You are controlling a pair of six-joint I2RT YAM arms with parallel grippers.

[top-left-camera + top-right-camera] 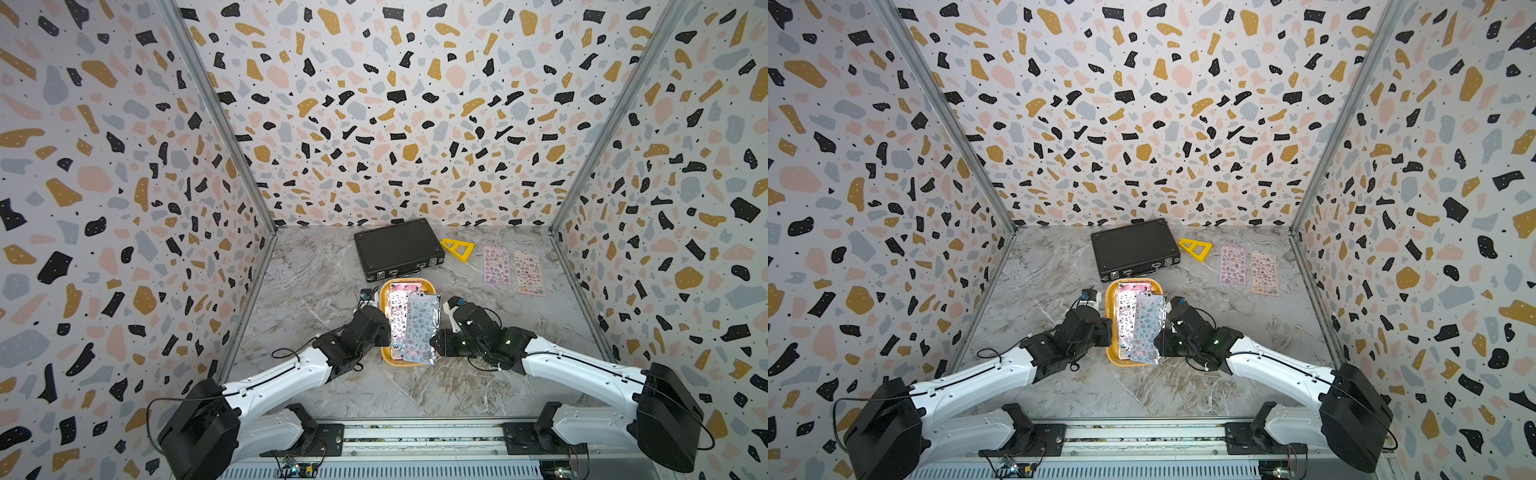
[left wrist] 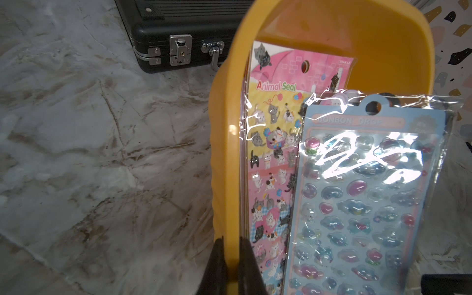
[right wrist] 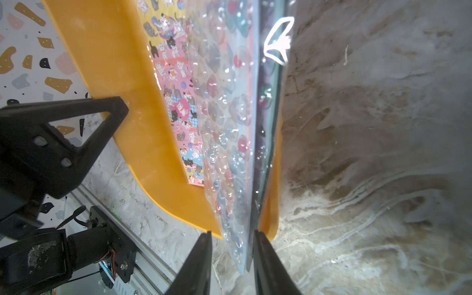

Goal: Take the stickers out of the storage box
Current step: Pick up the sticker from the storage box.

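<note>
Two sheets (image 1: 496, 264) on the worktop (image 1: 332, 270), at least two in the box (image 1: 409, 281).
My left hand (image 2: 231, 240) pinches its rim; right hand (image 3: 231, 233) straddles the blue sheet (image 2: 357, 204), grip unclear.

— How is the light?
— Bright and even from overhead in both top views; the arms (image 1: 282, 378) throw soft shadows on the worktop (image 1: 316, 266). The walls (image 1: 104, 166) bow toward the frame edges.
— And close up?
— White glare streaks the blue sticker sheet (image 2: 357, 163) wrapper, and a hot spot sits on the storage box (image 2: 232, 129) rim. The left pincer (image 2: 231, 238) and right pincer (image 3: 232, 232) look dark, soft-edged.
</note>
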